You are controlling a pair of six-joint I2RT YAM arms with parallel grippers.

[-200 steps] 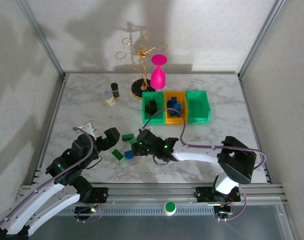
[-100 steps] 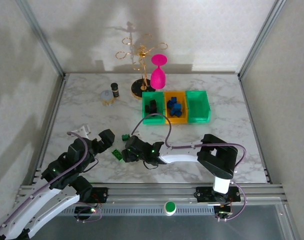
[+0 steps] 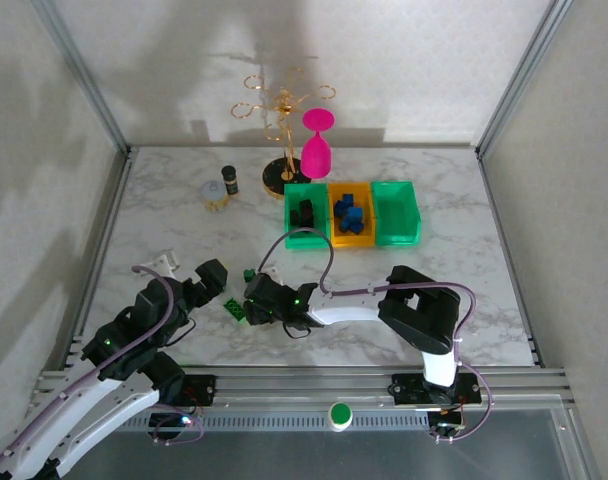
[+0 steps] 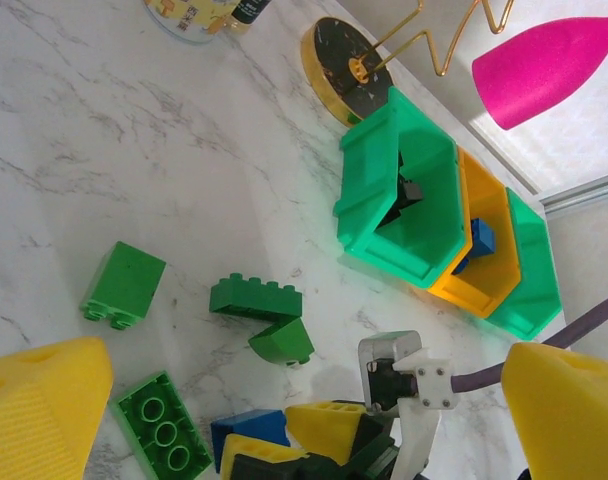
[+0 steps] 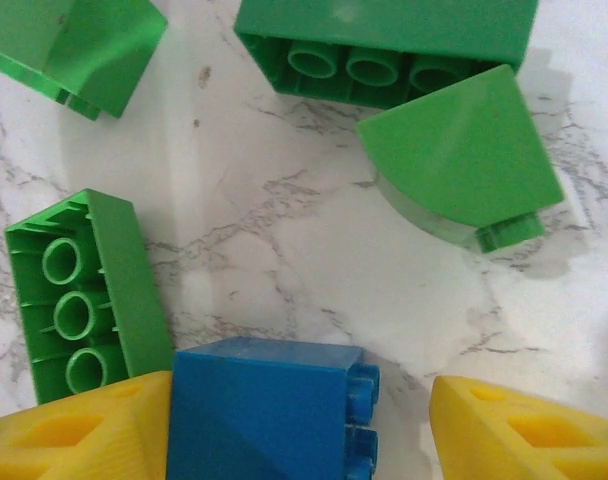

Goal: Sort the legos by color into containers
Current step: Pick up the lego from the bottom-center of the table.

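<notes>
We have the right gripper (image 5: 300, 400) low over the desk (image 5: 314, 260), jaws spread around the blue lego (image 5: 259, 420). One finger sits against the brick's flat face and the other stands apart from its studs, so nothing is pinched yet. The brick lies on its side between the fingers, studs pointing at the free finger. We cannot settle its long axis, since the picture's edge cuts it off. We judge the coming move to be a plain squeeze along that stud-to-base line, then a lift.

Just ahead of the gripper lie four green legos (image 5: 89, 290), none touching the blue one. The left gripper (image 4: 306, 348) hangs spread and empty just beside the same cluster, but the right one is at the brick.

Well ahead of the right gripper stand the three containers. An orange bin (image 3: 348, 241) holds blue pieces (image 3: 352, 215), and we judge this brick belongs there. It is flanked by a green bin (image 3: 290, 238) with black pieces (image 3: 304, 213) and a second green bin (image 3: 396, 238) that looks empty.
</notes>
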